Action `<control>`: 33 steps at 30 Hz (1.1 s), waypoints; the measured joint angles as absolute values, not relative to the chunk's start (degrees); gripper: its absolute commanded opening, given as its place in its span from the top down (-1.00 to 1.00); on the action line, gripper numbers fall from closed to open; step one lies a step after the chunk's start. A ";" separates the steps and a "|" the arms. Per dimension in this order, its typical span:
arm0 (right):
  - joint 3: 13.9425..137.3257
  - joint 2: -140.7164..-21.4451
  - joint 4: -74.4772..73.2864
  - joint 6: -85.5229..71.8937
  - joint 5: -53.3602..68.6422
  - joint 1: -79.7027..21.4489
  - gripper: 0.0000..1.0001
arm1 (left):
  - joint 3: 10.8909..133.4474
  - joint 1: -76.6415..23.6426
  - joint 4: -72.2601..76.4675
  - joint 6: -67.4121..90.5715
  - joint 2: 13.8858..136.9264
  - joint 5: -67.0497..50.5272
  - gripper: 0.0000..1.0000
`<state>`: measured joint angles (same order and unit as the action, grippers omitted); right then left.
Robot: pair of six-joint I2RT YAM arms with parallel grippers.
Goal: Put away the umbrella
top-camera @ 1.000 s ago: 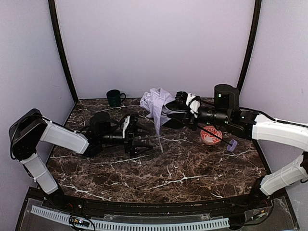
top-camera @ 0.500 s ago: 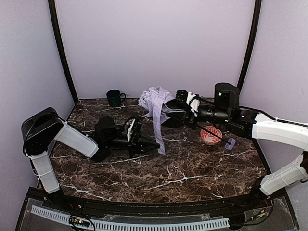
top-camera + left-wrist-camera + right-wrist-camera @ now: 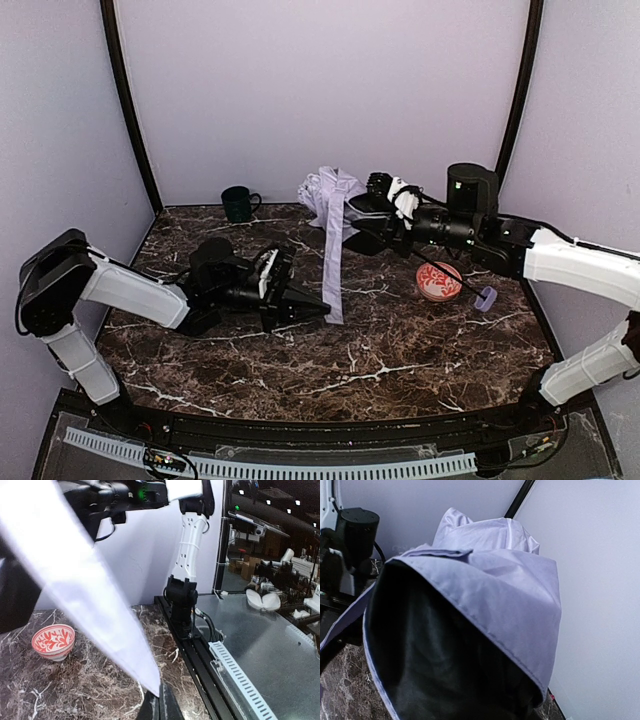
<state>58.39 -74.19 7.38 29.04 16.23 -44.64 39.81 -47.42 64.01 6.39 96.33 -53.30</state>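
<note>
The umbrella (image 3: 328, 192) is a bunched pale lavender canopy held above the back of the table. Its thin black shaft slants down to the small lavender handle (image 3: 485, 298) at the right. My right gripper (image 3: 366, 216) is buried in the canopy and shut on it. In the right wrist view, lavender fabric (image 3: 510, 585) and black lining (image 3: 435, 655) fill the picture and hide the fingers. A long lavender strap (image 3: 334, 262) runs taut from the canopy to my left gripper (image 3: 322, 310), which is shut on the strap's tip (image 3: 152, 679).
A red-patterned bowl (image 3: 439, 282) sits under the shaft at the right, also seen as the bowl (image 3: 53, 641) in the left wrist view. A dark green mug (image 3: 238, 203) stands at the back left. The right arm's base (image 3: 181, 600) stands at the table's edge.
My left gripper has shut on the strap's end. The right gripper has raised the canopy a little, and the strap now hangs straight and taut.
</note>
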 measured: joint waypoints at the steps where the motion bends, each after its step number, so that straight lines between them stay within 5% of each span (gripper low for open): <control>1: 58.39 -74.46 7.25 28.77 15.92 -44.23 1.00 | 40.25 -48.51 59.40 3.11 93.97 -52.51 1.00; 14: 58.83 -81.36 5.85 17.23 16.67 -38.61 1.00 | 46.54 -54.11 25.85 -18.31 87.94 -47.03 1.00; 26: 67.07 -78.32 -11.77 22.76 47.27 -36.82 1.00 | 46.54 -46.24 20.47 -27.75 92.92 -37.36 1.00; 33: 66.39 -77.03 -21.15 33.28 54.11 -42.35 1.00 | 48.77 -42.11 22.65 -36.10 93.78 -35.40 1.00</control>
